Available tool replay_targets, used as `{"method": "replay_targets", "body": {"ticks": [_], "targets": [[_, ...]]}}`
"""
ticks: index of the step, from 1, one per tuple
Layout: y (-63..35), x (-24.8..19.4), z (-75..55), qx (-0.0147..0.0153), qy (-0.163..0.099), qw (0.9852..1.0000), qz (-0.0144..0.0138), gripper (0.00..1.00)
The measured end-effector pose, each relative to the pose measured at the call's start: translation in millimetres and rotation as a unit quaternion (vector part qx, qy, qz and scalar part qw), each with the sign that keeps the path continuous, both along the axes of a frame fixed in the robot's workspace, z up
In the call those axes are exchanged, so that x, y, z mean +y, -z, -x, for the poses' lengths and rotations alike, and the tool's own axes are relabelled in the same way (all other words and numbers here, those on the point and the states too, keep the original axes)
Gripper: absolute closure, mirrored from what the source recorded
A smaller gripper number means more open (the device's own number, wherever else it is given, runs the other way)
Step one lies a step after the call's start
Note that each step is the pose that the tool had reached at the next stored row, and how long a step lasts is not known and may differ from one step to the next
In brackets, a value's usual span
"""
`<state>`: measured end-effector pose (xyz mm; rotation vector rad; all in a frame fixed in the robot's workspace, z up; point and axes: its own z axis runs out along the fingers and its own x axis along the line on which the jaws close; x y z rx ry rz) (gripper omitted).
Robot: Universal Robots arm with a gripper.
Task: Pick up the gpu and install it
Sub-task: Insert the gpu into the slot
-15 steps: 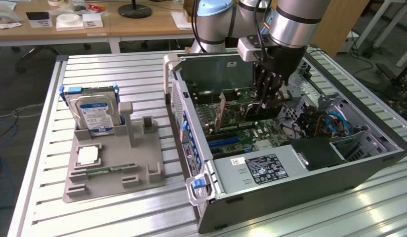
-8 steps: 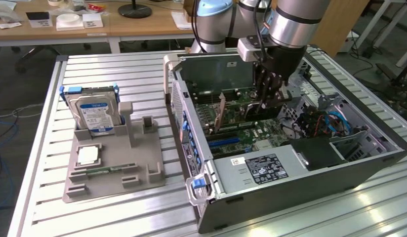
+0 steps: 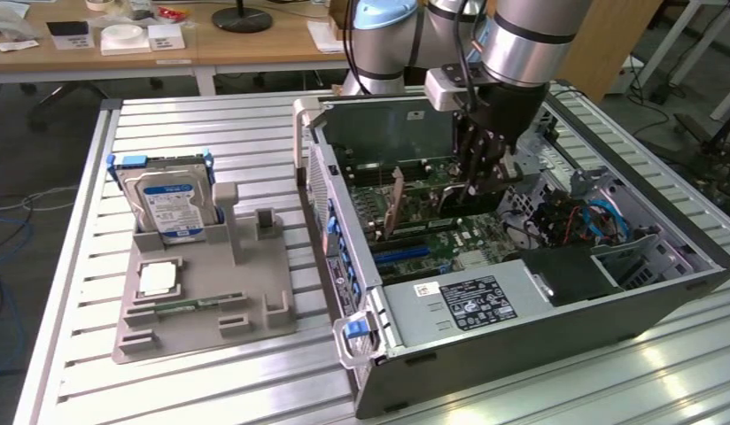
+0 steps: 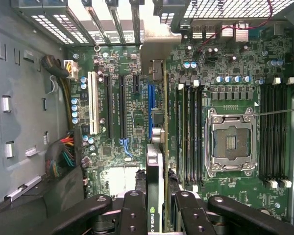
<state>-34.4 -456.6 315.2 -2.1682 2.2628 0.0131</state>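
Note:
My gripper (image 3: 475, 181) is down inside the open computer case (image 3: 648, 292), shut on the gpu (image 3: 454, 202). In the wrist view the gpu (image 4: 156, 176) shows edge-on as a thin green and black card between the black fingers (image 4: 132, 210) of my gripper (image 4: 157, 218). The card runs toward the case's rear slots, and its pale bracket (image 4: 157, 46) is at that end. It stands just above the motherboard (image 4: 112, 161), in line with the blue slot (image 4: 151, 98). Whether it touches the slot I cannot tell.
On the table at the exterior view's left, a grey holder (image 3: 188, 301) carries an upright hard drive (image 3: 170, 208) and a memory stick (image 3: 194, 307). Inside the case are the processor socket (image 4: 230, 142), memory slots (image 4: 191, 132), cable bundles (image 4: 63, 152) and the power supply (image 3: 489, 301).

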Motion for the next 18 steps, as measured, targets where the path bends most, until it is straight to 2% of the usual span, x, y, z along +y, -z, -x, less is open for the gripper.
{"method": "replay_targets", "body": {"ticks": [18], "targets": [[0.3,0.0,2.7,0.0,0.0,1.0,0.0,0.73]]}}
